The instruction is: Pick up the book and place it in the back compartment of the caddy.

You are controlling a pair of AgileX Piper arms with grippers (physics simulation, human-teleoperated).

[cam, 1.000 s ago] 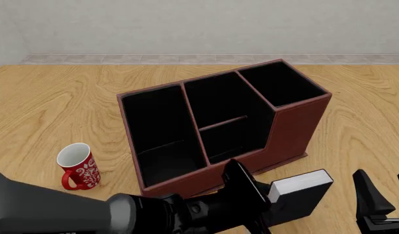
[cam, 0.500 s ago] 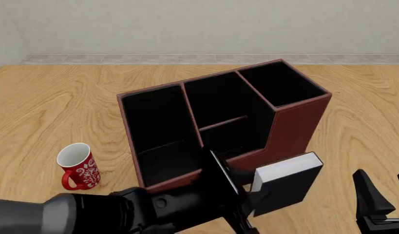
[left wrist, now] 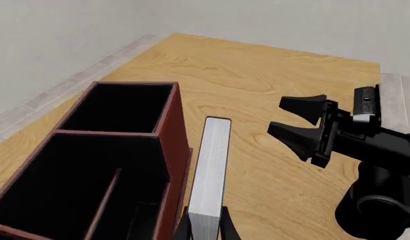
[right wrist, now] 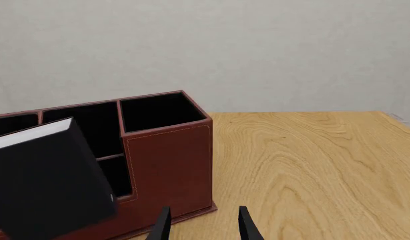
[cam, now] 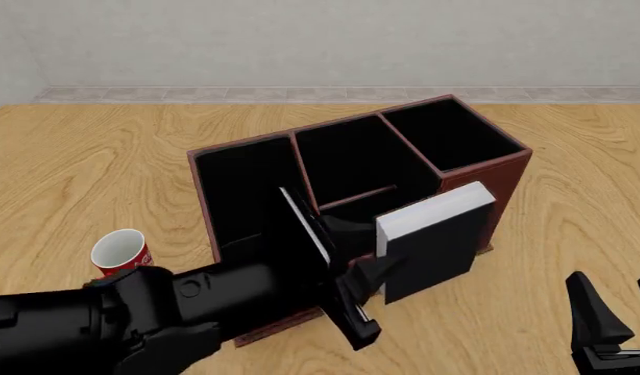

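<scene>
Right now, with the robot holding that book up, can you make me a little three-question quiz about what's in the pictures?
1. True or false: the book is already resting inside the caddy.
2. Which gripper holds the book? A) left gripper B) right gripper C) neither
3. Fill in: the red mug stands on the table on the caddy's ____ side in the front view.

Key
1. False. The book is held up in front of the caddy's stepped wall, outside every cell.
2. A. The left gripper is shut on the book's left end; the right gripper is open and holds nothing.
3. Left.
</scene>
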